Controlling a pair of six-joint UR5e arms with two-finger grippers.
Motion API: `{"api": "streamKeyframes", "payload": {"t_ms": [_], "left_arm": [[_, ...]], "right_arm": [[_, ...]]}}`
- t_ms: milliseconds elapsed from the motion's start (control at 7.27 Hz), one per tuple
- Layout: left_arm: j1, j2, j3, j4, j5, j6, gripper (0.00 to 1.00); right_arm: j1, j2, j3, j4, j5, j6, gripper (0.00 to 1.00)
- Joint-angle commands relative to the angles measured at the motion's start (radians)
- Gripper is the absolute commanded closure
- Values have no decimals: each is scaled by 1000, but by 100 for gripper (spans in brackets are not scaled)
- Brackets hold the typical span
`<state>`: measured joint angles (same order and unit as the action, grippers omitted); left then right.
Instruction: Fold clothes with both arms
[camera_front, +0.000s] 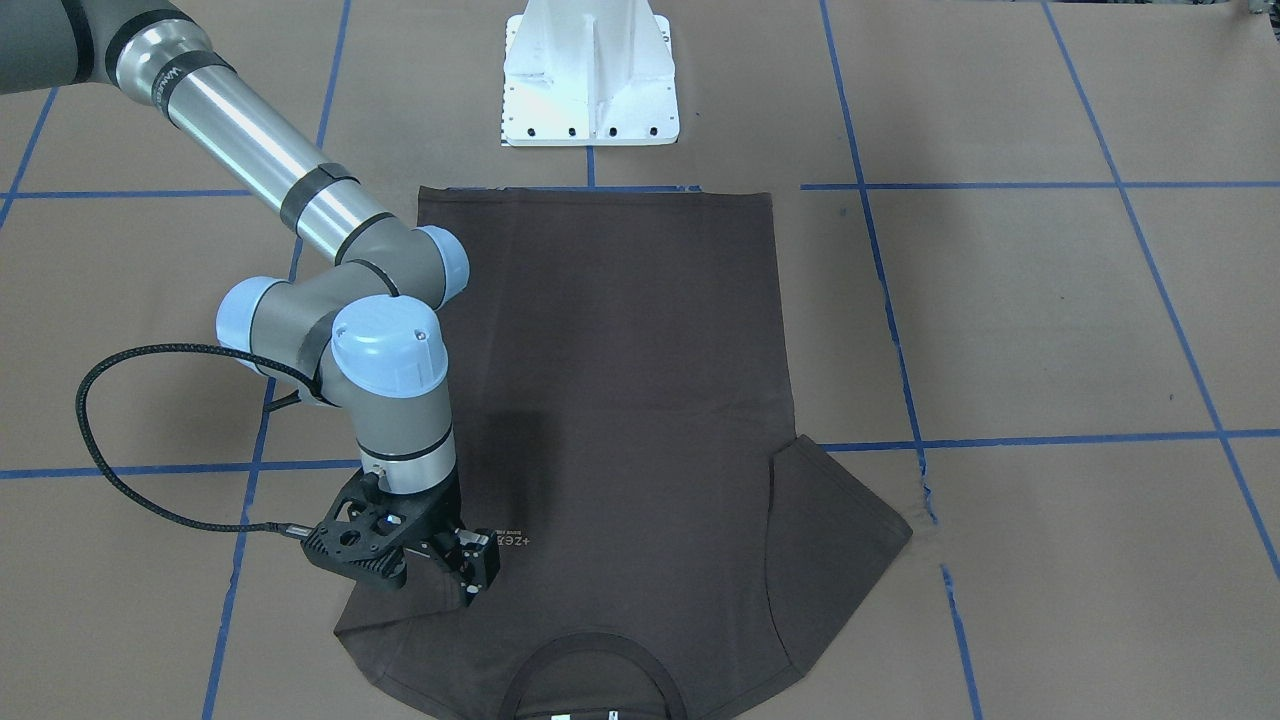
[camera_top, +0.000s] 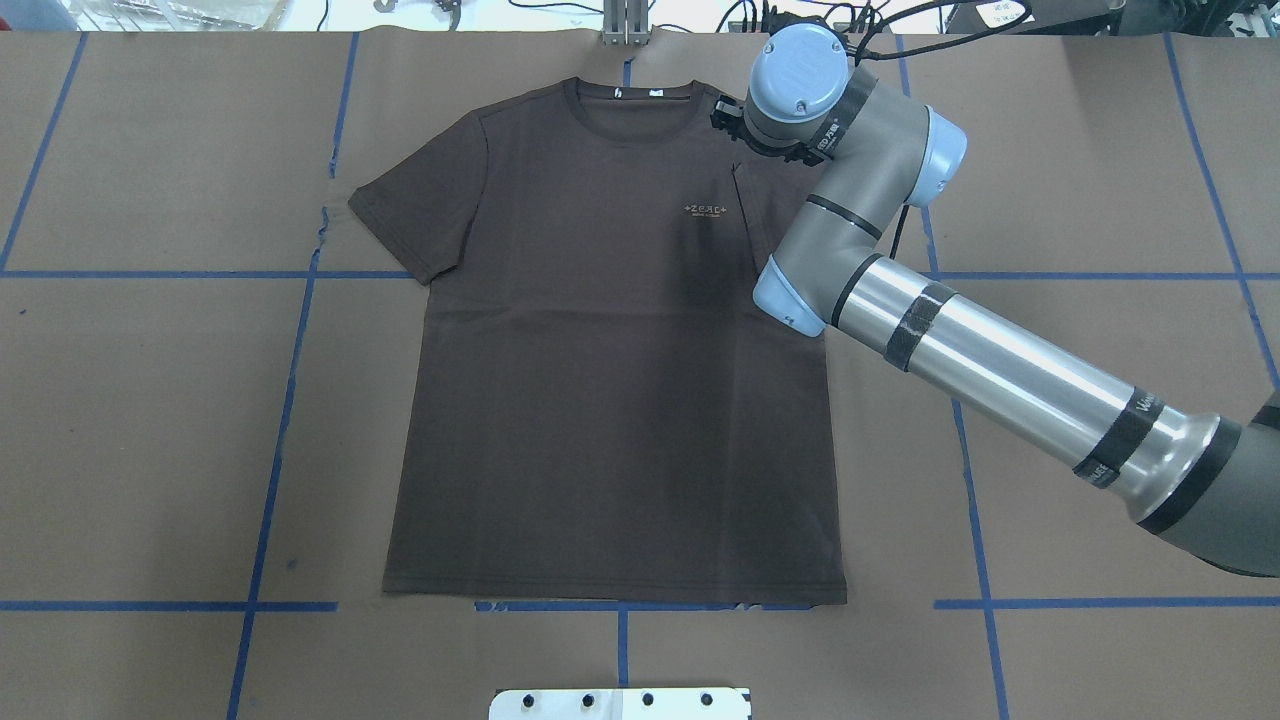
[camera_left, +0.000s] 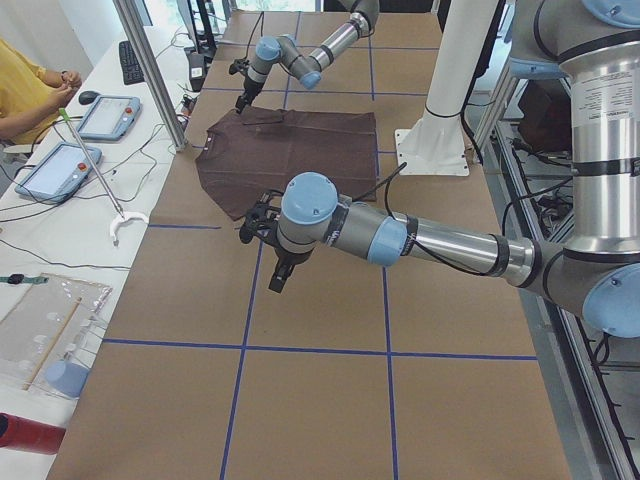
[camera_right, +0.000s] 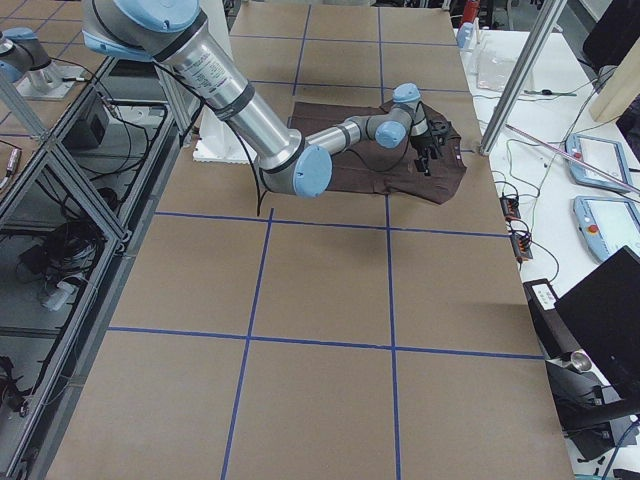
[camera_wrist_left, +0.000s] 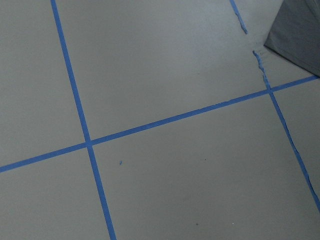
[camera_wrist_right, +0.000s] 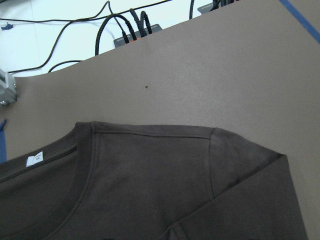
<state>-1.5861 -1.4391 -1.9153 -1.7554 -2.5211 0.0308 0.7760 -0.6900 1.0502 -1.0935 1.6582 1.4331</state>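
The folding is barely begun. The shirt (camera_top: 600, 400) lies flat and front-up on the table (camera_top: 150, 400), its body at full length. The right sleeve (camera_wrist_right: 250, 210) appears to be turned in over the chest, directly under the right gripper (camera_front: 478, 572). The left sleeve (camera_top: 415, 205) lies spread, far across the shirt from those jaws. I judge that what is left is that sleeve, the side folds and the fold along the length.

The right gripper hangs low over the shoulder, with the logo (camera_top: 706, 208) just beside it towards the shirt's middle. The fingers are in sight: the jaws stand well open and pinch no cloth.

The left gripper (camera_left: 277, 278) hovers over bare table, and the nearest sleeve tip is off to one side of it, apart. It shows only in the side view, and its jaws are wide open. Nothing hangs from it.

The shirt's long axis runs straight out from the robot. The hem (camera_top: 610, 598) lies nearest the pedestal (camera_front: 590, 80). The collar (camera_top: 628, 100) points away from the robot and lies just beside the right jaws.
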Motion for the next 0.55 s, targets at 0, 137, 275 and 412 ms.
{"api": "streamKeyframes", "payload": {"t_ms": [0,137,275,412], "left_arm": [[132,-99,62,-91,7,-162,2],[266,-160,106,-120,11,-295,3],[334,-296,205,-142,19,-580,4],[463,-375,237,-168,203,-753,4]], "right_arm": [[9,-66,113,4,124,-3,0],[9,-121,198,1,170,-3,0],[8,-196,287,9,192,-2,0],[12,-263,366,10,202,-8,0]]}}
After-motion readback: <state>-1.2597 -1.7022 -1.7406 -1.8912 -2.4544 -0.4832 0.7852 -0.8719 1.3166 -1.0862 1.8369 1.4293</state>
